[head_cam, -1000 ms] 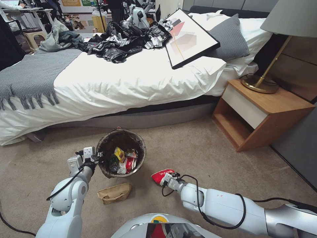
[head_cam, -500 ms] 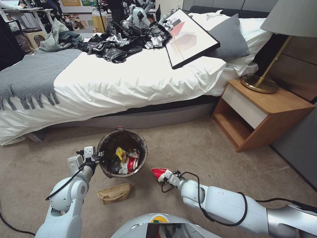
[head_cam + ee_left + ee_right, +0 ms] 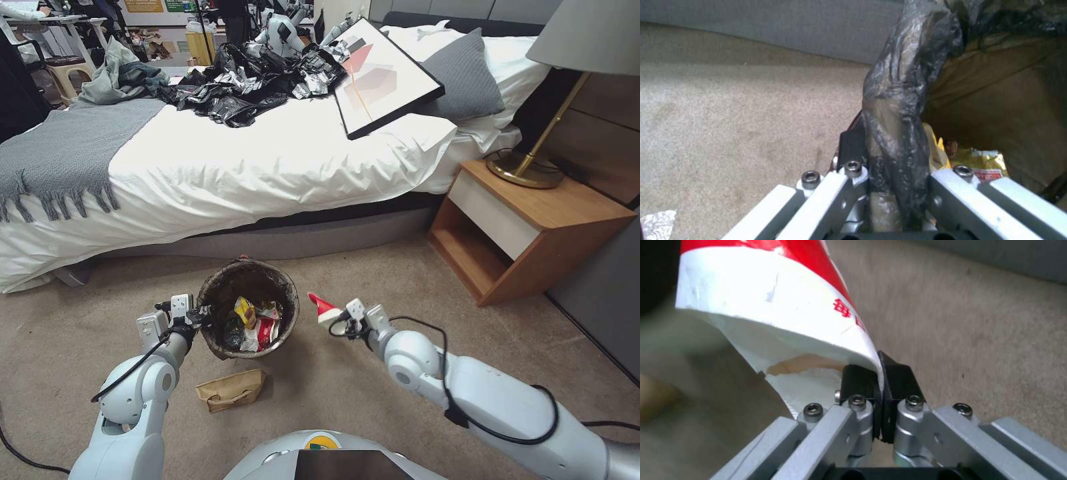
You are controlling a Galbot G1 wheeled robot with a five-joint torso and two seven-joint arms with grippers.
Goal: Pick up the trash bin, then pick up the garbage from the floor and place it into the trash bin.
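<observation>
Lying nearest the robot on the beige carpet is a crumpled brown paper bag (image 3: 231, 389), not yet collected. Just beyond it, the left gripper (image 3: 199, 315) pinches the rim of the trash bin (image 3: 220, 291), its fingers (image 3: 852, 146) clamped over the wrinkled dark liner folded across the edge; yellow and red packets already sit inside. To the bin's right, the right gripper (image 3: 343, 321) holds a red-and-white snack packet (image 3: 325, 308) in the air, its pads pressed together on one thin edge (the right wrist view shows the edge of the large, open paper packet between them).

That narrow hold is the likely weak point: the slick, light packet could slide out or swing, and fall on the carpet short of the rim. The liner is thin, slippery film, so the bin might tip or slip if jostled.

Farther back stand the bed (image 3: 267, 167) with soft white linen and the wooden nightstand (image 3: 533, 233).
</observation>
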